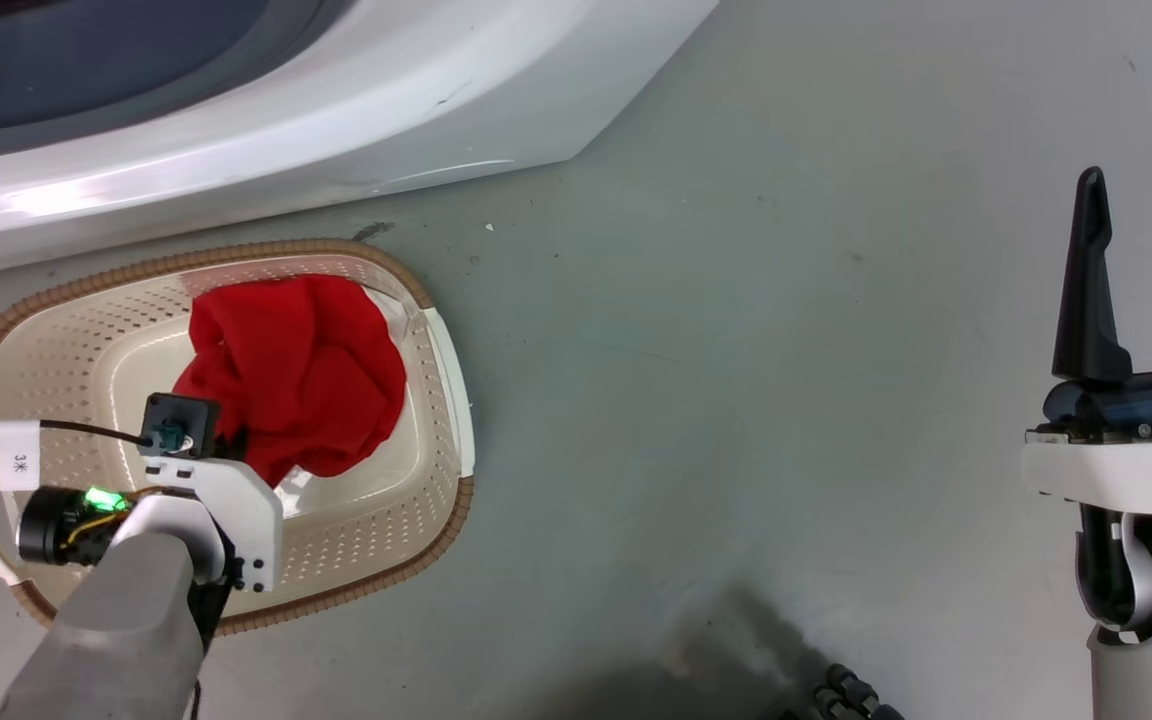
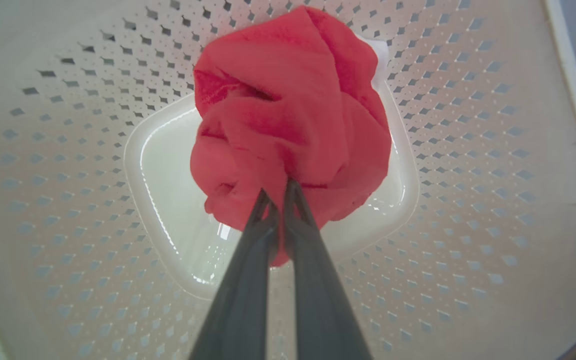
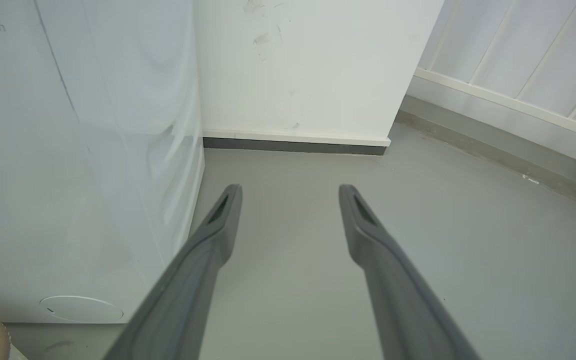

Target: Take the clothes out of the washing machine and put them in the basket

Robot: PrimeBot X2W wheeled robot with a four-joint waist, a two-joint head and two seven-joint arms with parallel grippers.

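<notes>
Head: one basket (image 1: pixel 439 440) beside one washing machine (image 1: pixel 336 110), one red garment (image 1: pixel 306 370) bunched inside, left forearm (image 1: pixel 116 610) slanting down into it. Left wrist: left gripper (image 2: pixel 278 189) pinched tight on that garment. Right wrist: right gripper (image 3: pixel 290 187) spread wide, empty, aimed along the floor (image 3: pixel 468 225).

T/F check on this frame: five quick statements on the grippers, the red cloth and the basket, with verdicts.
1. The left gripper is shut on the red garment. True.
2. The red garment is outside the basket. False: it is inside it.
3. The right gripper is open and holds nothing. True.
4. The right gripper is over the basket. False: it is over bare grey floor.
5. The basket stands on the floor close to the washing machine. True.
</notes>
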